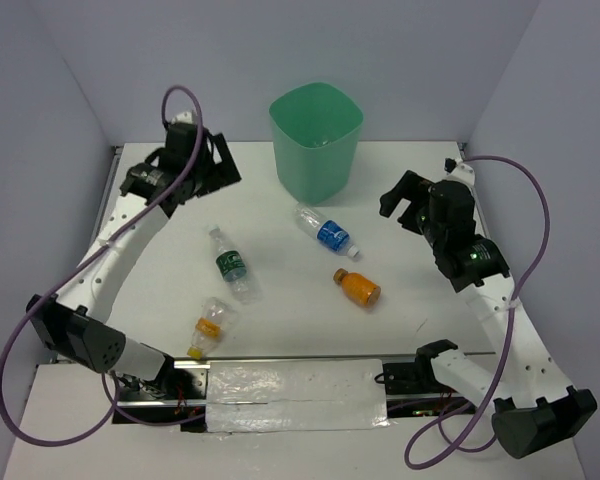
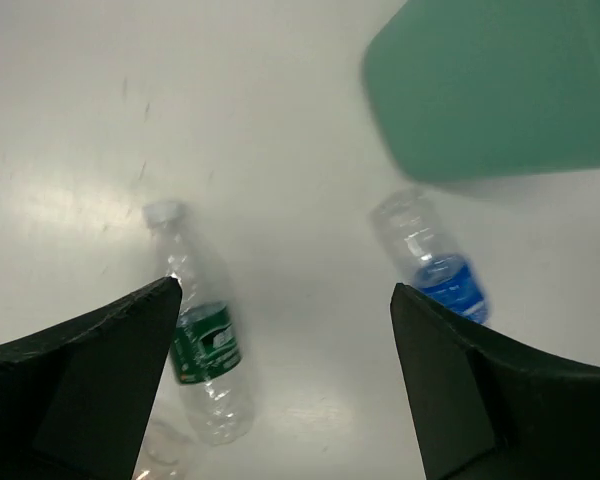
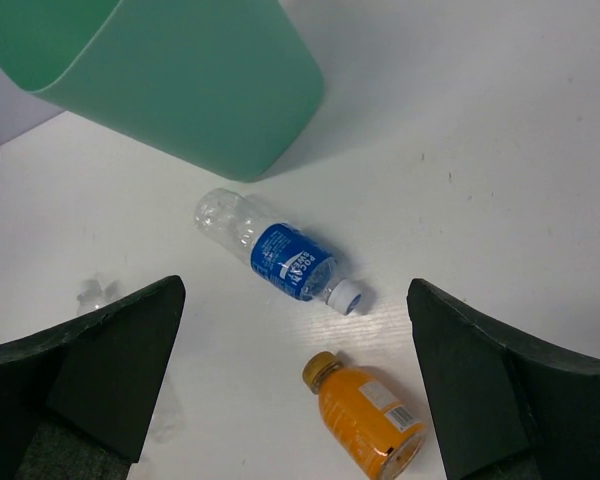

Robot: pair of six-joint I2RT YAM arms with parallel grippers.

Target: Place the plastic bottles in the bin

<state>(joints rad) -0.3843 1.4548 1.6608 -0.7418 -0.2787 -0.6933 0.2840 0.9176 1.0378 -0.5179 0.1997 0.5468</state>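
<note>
Currently both grippers hang above the white table (image 1: 300, 325) with nothing in them. The left gripper (image 2: 285, 290) sits at the far left, to the left of the bin. In its wrist view the two dark fingers (image 2: 100, 380) are spread wide with the green-label bottle on the table in view between them. The right gripper (image 3: 295, 288) is at the right, a little nearer than the bin, and its fingers (image 3: 80, 370) are also spread fully apart and hold nothing.

The mint-green bin (image 1: 317, 140) stands upright at the far centre of the table. Something pale shows faintly inside it, too unclear to identify.

Four bottles lie on their sides on the table, all outside the bin:
- The blue-label bottle (image 1: 325, 232) is just near the bin, its white cap pointing near-right.
- The short orange bottle (image 1: 357, 287) lies just nearer than that cap, close to it but not touching, with its dark cap toward the blue-label bottle.
- The green-label bottle (image 1: 232, 265) is left of centre, its cap toward the far side.
- The orange-yellow-label bottle (image 1: 208, 325) is nearer and slightly further left, with a yellow cap at its near end.

A crinkled, foil-like strip (image 1: 295, 395) runs along the near edge between the arm bases.
</note>
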